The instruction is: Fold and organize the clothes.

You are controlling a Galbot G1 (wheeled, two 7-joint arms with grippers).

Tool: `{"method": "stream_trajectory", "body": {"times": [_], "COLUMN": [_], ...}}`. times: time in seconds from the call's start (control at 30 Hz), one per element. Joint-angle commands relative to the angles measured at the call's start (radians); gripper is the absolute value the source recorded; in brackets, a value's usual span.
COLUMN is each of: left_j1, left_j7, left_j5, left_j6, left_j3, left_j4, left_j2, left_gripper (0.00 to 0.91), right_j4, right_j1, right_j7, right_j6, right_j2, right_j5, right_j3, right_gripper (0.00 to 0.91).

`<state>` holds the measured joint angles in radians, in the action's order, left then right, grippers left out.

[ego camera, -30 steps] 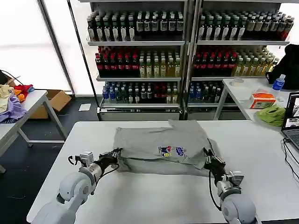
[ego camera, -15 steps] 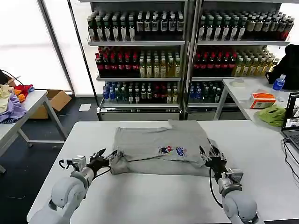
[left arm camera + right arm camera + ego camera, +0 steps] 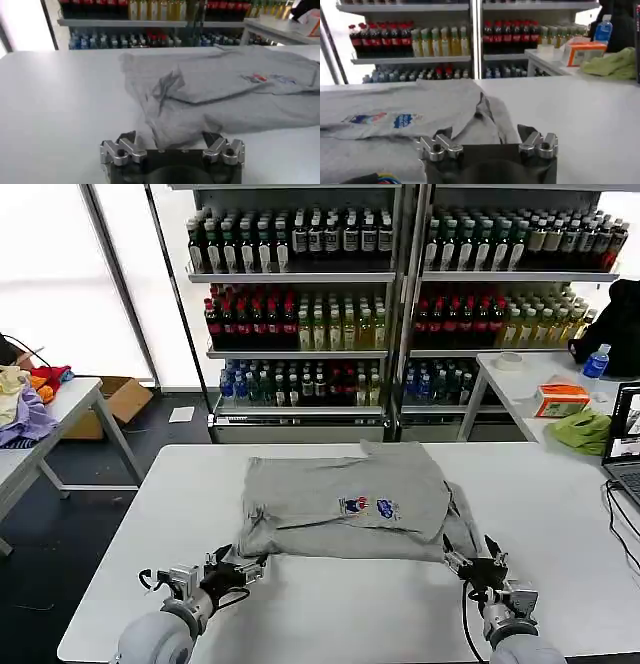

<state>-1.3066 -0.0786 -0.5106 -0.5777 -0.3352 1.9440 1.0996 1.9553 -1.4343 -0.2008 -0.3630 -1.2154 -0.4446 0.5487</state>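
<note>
Shirt (image 3: 345, 504), light grey w/ small multicoloured chest print, lies part-folded on white table (image 3: 330, 609), just ahead of both claws.

Left gripper (image 3: 232, 569): low over the table at the near-left, fingers spread wide, holding nothing. Shirt's near-left corner sits just ahead of its tips; left wrist cam has the hem reaching in between the two fingers, contact can't be told.

Right gripper (image 3: 478, 564): low over the table at the near-right, fingers also wide apart, nothing held. Shirt's right edge and sleeve fold lie just ahead and to the inner side of it; right wrist cam puts the cloth close in front of the fingertips.

Shirt spans between the two claws, print facing up, top layer folded over a wider bottom layer.

Background: drink shelves (image 3: 400, 294) beyond table. Lime-green cloth (image 3: 583, 429) on side table well off to the right claw's outer side. Coloured cloth heap (image 3: 25, 399) far off the left claw's outer side.
</note>
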Motion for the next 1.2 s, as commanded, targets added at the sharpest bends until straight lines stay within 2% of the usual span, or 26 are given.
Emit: {"method": "stream_trajectory", "body": {"times": [0.03, 0.13, 0.17, 0.2, 0.23, 0.27, 0.3, 0.4, 0.9, 1.2], "left_j1": [0.022, 0.029, 0.034, 0.037, 0.039, 0.042, 0.041, 0.036, -0.001, -0.03], "left_j7": [-0.01, -0.005, -0.004, -0.001, 0.0, 0.002, 0.005, 0.009, 0.022, 0.023], "left_j5": [0.037, 0.035, 0.032, 0.03, 0.031, 0.03, 0.027, 0.023, 0.01, 0.004], "left_j6": [0.0, 0.0, 0.001, 0.001, 0.001, 0.001, 0.001, 0.002, 0.035, 0.043], "left_j3": [0.013, 0.01, 0.006, 0.004, 0.003, 0.001, 0.001, 0.001, -0.005, -0.027], "left_j4": [-0.012, -0.022, -0.032, -0.039, -0.044, -0.048, -0.052, -0.05, -0.011, 0.013], "left_j2": [0.041, 0.043, 0.043, 0.043, 0.043, 0.043, 0.042, 0.043, 0.043, 0.05], "left_gripper": [0.907, 0.907, 0.856, 0.615, 0.534, 0.322, 0.191, 0.01, 0.01, 0.01], "right_j4": [-0.017, -0.017, -0.02, -0.024, -0.026, -0.03, -0.031, -0.034, -0.044, -0.016], "right_j1": [0.008, 0.003, 0.004, 0.007, 0.007, 0.012, 0.013, 0.011, -0.004, -0.026], "right_j7": [-0.034, -0.03, -0.029, -0.031, -0.031, -0.031, -0.032, -0.03, -0.006, 0.059], "right_j6": [-0.043, -0.061, -0.062, -0.062, -0.063, -0.067, -0.071, -0.072, -0.051, -0.039], "right_j2": [-0.007, -0.006, -0.007, -0.009, -0.01, -0.014, -0.015, -0.017, -0.013, 0.016], "right_j5": [-0.057, -0.076, -0.072, -0.072, -0.072, -0.073, -0.073, -0.069, -0.068, -0.074], "right_j3": [0.003, -0.004, -0.009, -0.01, -0.011, -0.014, -0.016, -0.02, -0.007, -0.011], "right_gripper": [0.0, 0.0, 0.0, 0.0, 0.0, 0.0, 0.0, 0.0, 0.0, 0.0]}}
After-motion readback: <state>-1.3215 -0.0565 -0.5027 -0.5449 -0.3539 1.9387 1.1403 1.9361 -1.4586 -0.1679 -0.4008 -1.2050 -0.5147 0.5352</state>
